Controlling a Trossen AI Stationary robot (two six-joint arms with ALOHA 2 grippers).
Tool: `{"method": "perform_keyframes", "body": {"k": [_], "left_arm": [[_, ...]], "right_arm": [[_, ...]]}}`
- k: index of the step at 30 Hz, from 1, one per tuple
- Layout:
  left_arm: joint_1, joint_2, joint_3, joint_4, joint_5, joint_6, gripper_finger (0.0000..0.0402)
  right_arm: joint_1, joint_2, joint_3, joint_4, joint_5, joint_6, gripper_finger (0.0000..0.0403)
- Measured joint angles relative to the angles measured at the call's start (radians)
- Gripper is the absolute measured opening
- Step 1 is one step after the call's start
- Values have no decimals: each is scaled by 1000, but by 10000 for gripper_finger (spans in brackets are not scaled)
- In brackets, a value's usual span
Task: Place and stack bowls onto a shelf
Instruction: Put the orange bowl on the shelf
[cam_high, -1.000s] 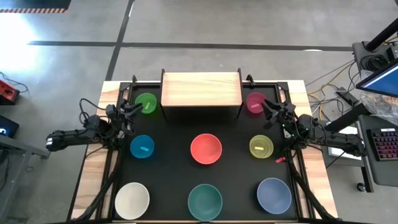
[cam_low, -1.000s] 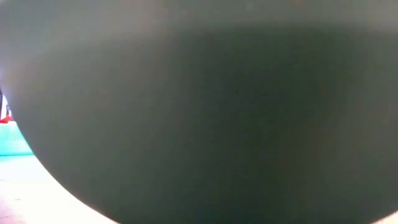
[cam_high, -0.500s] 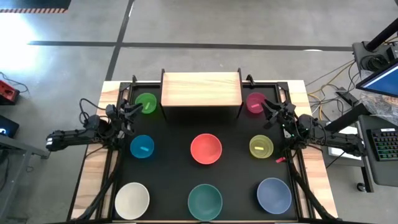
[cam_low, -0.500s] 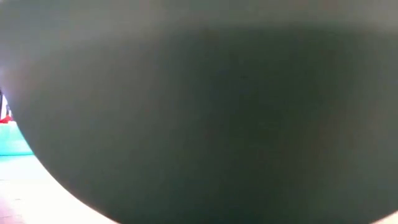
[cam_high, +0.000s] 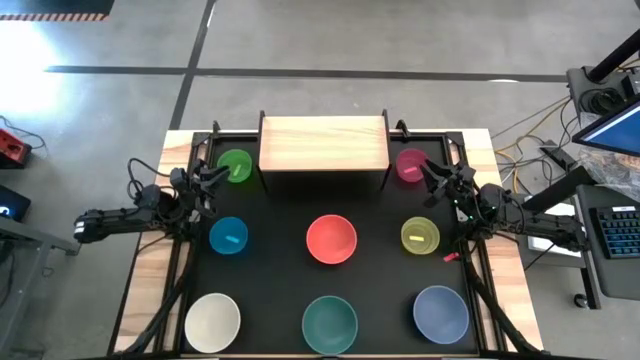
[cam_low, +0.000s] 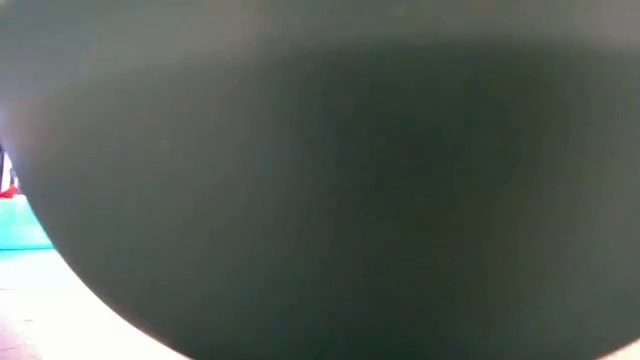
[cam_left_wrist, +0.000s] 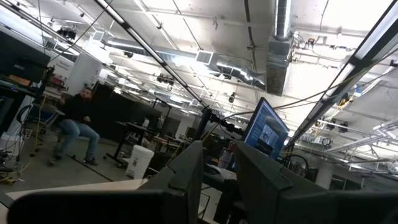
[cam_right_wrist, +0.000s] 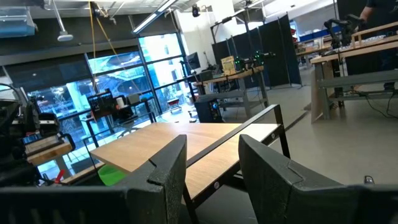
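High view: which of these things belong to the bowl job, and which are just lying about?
Job:
shelf
green bowl
pink bowl
blue bowl
red bowl
yellow bowl
white bowl
teal bowl
slate bowl
left gripper
right gripper

Lying about:
keyboard
monitor

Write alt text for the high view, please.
Eight bowls sit on the black tabletop before a bare wooden shelf: green, pink, blue, red, yellow, white, teal, slate. The left pincer rests near the green bowl, the right pincer near the pink bowl.
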Motion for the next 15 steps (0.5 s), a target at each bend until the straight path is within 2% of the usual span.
{"method": "perform_keyframes", "body": {"k": [7,13,15], "left_arm": [[0,0,0,14,16,-25,77],[0,0,3,1,153,-40,77],[0,1,22,-42,168,-56,77]], "right_arm": [[0,0,0,0,0,0,137],[0,0,0,0,0,0,137],[0,0,0,0,0,0,137]]}}
